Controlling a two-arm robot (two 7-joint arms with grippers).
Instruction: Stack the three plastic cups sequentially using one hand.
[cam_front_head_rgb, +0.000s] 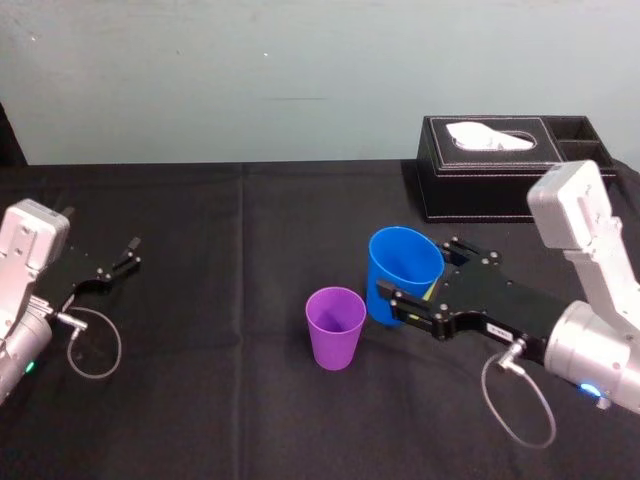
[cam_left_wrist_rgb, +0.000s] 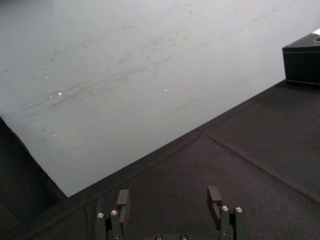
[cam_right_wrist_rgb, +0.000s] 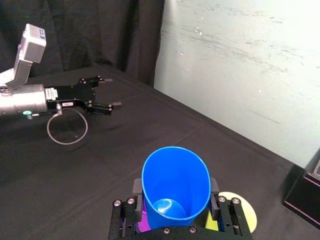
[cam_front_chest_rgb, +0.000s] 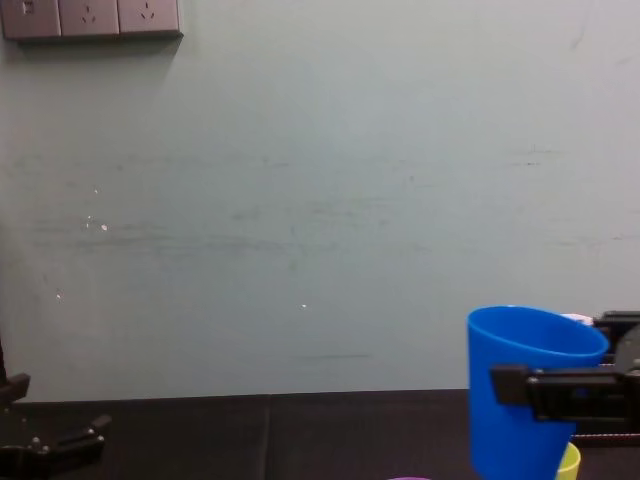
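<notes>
Blue cup (cam_front_head_rgb: 405, 268) sits clamped upright in the right tool (cam_front_head_rgb: 412, 285), held above the surface (cam_front_head_rgb: 220, 400) just right of the purple cup (cam_front_head_rgb: 335, 325). Yellow cup (cam_right_wrist_rgb: 241, 214) waits beneath the tool. Left tool (cam_front_head_rgb: 130, 255) is parked, fingers apart. First stack, I'd say: centre blue over purple's mouth, lower straight.

blue cup (cam_front_head_rgb: 403, 265): upright, gripped | purple cup (cam_front_head_rgb: 335, 327): upright, just beside blue | yellow-green cup (cam_right_wrist_rgb: 241, 212): mostly hidden beside blue
</notes>
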